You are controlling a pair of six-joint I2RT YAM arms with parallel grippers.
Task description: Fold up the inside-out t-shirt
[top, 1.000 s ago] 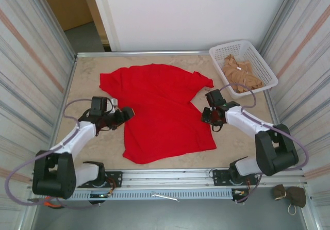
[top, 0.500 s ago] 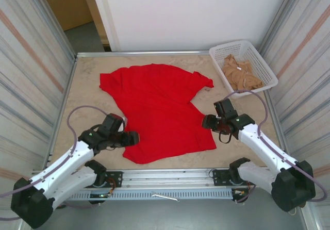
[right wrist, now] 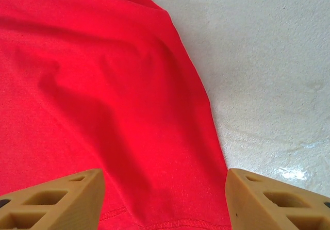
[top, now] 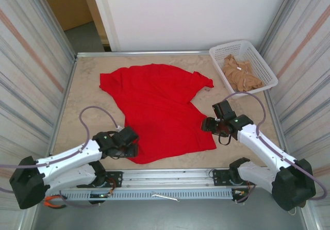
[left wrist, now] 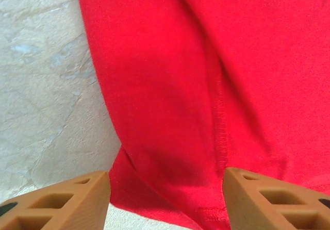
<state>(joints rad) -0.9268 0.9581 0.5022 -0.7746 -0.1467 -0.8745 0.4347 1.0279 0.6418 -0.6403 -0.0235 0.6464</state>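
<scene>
The red t-shirt (top: pixel 160 106) lies flat in the middle of the table (top: pixel 87 101). Its bottom edge is near the lower part of the top view. It sits a bit crooked, with the bottom leaning to the right.

The left gripper (top: pixel 134 143) is low down at the shirt's lower left corner. The right gripper (top: pixel 206 124) is at the lower right corner. Both have their jaws apart and are holding nothing (the wrist views show red cloth lying loose between the tan fingers (left wrist: pixel 67 204)).

Here is what could go wrong, I think:

- A gripper could pinch only the top layer, because the shirt has two layers. Then the shirt would open like a bag when lifted.
- In the left wrist view the corner is bunched into a small fold, so the jaws could grab the bump and miss the real edge.
- The right gripper has bare table just beside the cloth (right half of its wrist view), so it could close on too little cloth and let it slip.
- One side could catch and the other miss, which would drag the shirt even more crooked.

The white basket (top: pixel 264 65) with the tan cloth (top: pixel 238 72) sits well apart at the upper right.
</scene>
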